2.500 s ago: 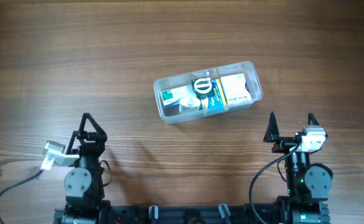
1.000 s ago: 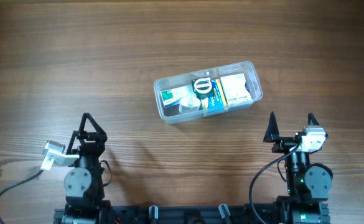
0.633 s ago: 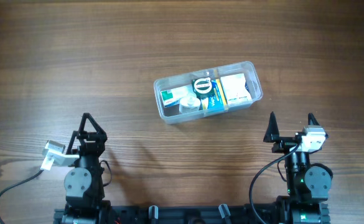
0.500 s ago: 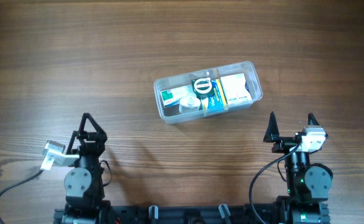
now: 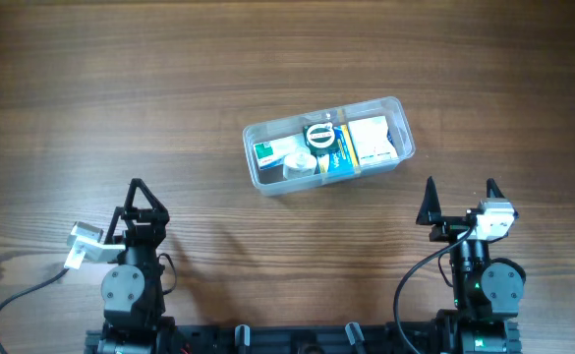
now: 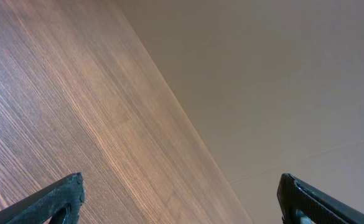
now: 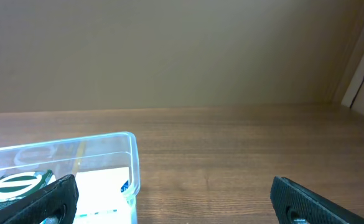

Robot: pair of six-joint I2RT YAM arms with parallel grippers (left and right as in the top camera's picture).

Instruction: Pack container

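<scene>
Clear plastic forms the rectangular tub with rounded corners [image 5: 252, 147]. This container lies a little right of the middle of the brown wooden table [image 5: 149, 88], slightly turned and well apart from both arms. Compared with the earlier overhead pictures, you will find no difference: the container, its contents and both arms keep the same places.

The left gripper [image 5: 142, 202] and the right gripper [image 5: 460, 192] both stand at the near edge, spread wide and holding nothing.

The overhead view alone shows you the whole container and the goods packed in it: boxes and packets in white, green and blue, with a round black-and-white disc [image 5: 318, 135] on top. I cannot count these goods with certainty.

The right wrist view shows only one corner of the container [image 7: 132, 165] at lower left, beside the open right gripper [image 7: 175, 199], and a beige wall [image 7: 169, 50] behind the table. The left wrist view shows no container, only table, wall and the open left gripper [image 6: 180, 198].

You have one container, two arms and two grippers.
</scene>
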